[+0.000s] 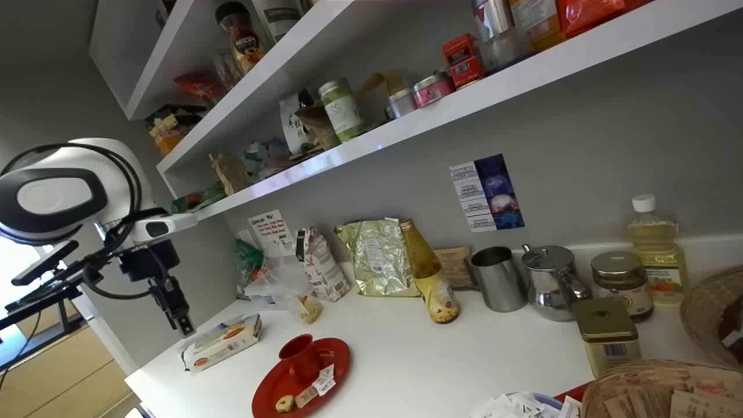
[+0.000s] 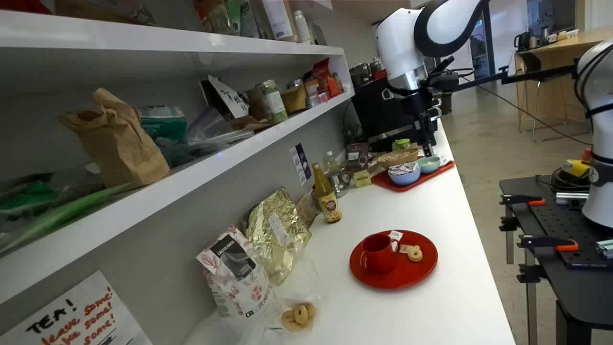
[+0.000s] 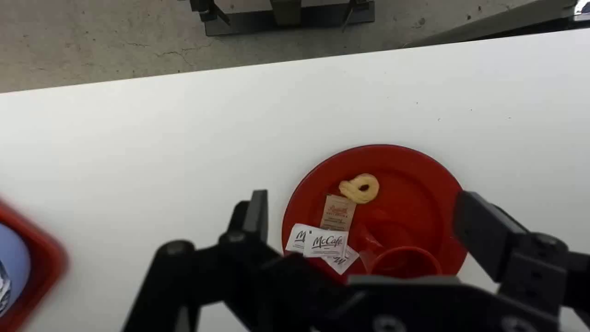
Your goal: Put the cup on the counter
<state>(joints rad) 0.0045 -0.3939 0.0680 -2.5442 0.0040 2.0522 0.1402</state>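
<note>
A red cup point(image 1: 300, 359) stands upright on a red plate point(image 1: 264, 395) on the white counter point(image 1: 418, 360). The cup point(image 2: 380, 254) and plate point(image 2: 421, 277) also show in an exterior view. In the wrist view the cup point(image 3: 405, 263) is at the lower middle of the plate point(image 3: 378, 154), its near part hidden by the gripper body, its handle toward the upper left. Several paper sachets point(image 3: 326, 243) and a ring biscuit point(image 3: 362, 188) lie beside it. My gripper point(image 3: 362, 203) is open with nothing between its fingers. It hangs in the air above the counter point(image 1: 181, 330), apart from the cup.
A white wall shelf point(image 1: 371, 146) with jars overhangs the counter's back. Along the wall stand a gold foil bag point(image 2: 278, 235), a bottle point(image 2: 327, 196) and metal jugs point(image 1: 499, 278). A red tray point(image 2: 402, 188) with bowls is farther along. A white package point(image 1: 223, 343) lies at the counter's end.
</note>
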